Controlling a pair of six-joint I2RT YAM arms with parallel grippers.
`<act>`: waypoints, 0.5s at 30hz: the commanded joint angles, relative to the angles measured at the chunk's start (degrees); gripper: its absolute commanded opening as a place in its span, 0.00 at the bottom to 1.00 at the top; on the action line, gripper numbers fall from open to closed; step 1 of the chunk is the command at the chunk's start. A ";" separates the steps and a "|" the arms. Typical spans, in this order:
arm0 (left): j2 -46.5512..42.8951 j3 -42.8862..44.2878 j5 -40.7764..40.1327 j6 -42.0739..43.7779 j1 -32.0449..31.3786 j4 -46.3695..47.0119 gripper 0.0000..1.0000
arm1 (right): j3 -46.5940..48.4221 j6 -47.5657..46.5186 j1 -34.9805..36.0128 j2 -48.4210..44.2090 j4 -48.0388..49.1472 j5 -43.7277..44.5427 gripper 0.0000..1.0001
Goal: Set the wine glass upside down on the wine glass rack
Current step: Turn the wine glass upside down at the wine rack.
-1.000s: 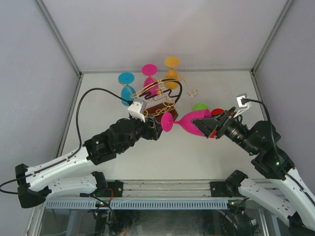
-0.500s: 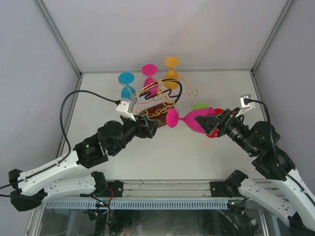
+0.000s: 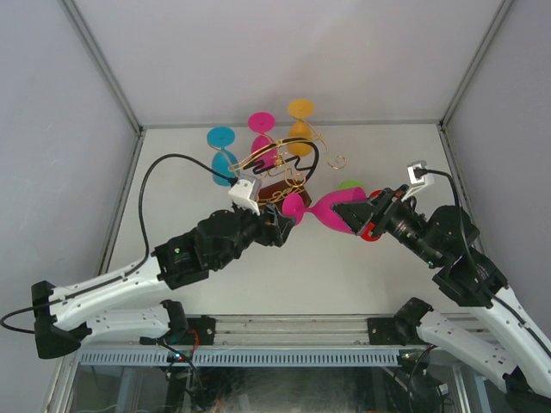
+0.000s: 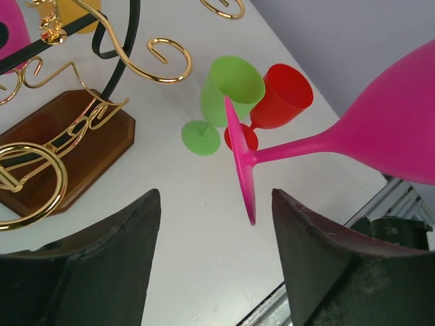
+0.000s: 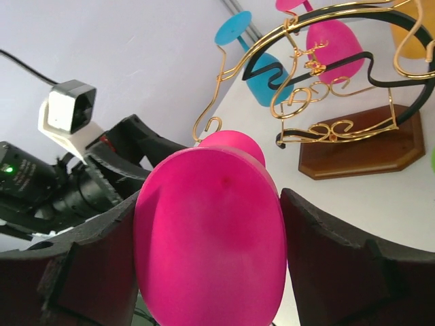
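with the left claw gaping, the right claw is pinching the wine glass, likely risking its foot snagging the rack.

The wine glass lies sideways before the wine glass rack, between left claw and right claw.

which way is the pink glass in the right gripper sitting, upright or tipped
Tipped on its side. The pink wine glass lies about level, bowl clamped in the right gripper, foot facing the wine glass rack.

Left fingers now nearer the foot of the pink wine glass.
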 commanded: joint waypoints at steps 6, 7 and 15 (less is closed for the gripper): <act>0.59 2.34 0.94 -0.19 -0.30 5.32 0.56 | -0.02 -0.23 0.90 -1.20 4.45 -1.97 0.60; 0.61 2.50 0.85 -0.09 -0.27 5.45 0.53 | -0.10 -0.19 0.95 -1.24 4.50 -2.10 0.60; 1.12 3.09 0.76 0.13 -0.29 5.62 0.21 | -0.42 0.12 1.08 -1.13 5.12 -2.98 0.60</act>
